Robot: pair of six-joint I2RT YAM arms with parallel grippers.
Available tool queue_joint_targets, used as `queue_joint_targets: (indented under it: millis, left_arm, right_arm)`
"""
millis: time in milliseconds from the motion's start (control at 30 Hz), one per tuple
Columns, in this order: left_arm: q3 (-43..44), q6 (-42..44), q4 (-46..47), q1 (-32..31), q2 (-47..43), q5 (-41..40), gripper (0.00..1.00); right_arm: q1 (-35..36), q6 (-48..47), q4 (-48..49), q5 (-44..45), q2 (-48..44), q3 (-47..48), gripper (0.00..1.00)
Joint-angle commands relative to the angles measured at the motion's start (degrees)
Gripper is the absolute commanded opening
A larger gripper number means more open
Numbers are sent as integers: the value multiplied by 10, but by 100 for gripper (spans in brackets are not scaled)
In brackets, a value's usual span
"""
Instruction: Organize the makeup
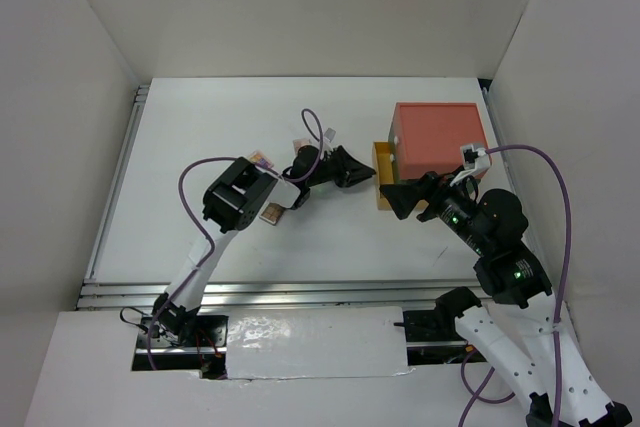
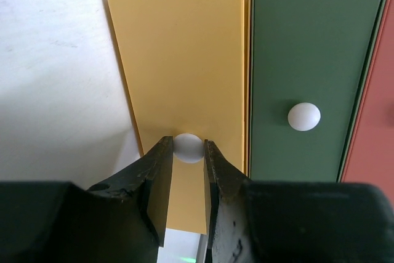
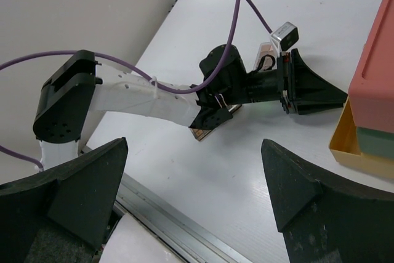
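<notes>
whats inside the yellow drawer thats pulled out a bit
The exposed strip of the yellow drawer seems to show only bare yellow floor. The rest is hidden under the red-topped box. The left hand grips its white knob.

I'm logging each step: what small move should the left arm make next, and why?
Probably pull with the left gripper on the white knob of the yellow drawer: its fingers flank the knob, and the drawer is barely pulled out.

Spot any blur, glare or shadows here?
Top view: glare on the glossy white cover between the arm bases. Left wrist view: the yellow plastic drawer front shadows the white table beside it; its round white knob is sharp. Right wrist view: evenly lit, no glare.
</notes>
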Motion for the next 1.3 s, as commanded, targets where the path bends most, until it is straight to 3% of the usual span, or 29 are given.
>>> queue_joint_targets:
  millis: [0,967,1267]
  left_arm:
    - [-22,3,34,13,-36,12,19]
    - [-125,34,49,49,-116,11,12]
    - [-135,41,47,59,-125,11,15]
  right_arm:
    - [2,-1,31,-9,3,-2,97]
    - [2,1,33,-12,8,1,97]
    - [3,3,37,-17,13,2,97]
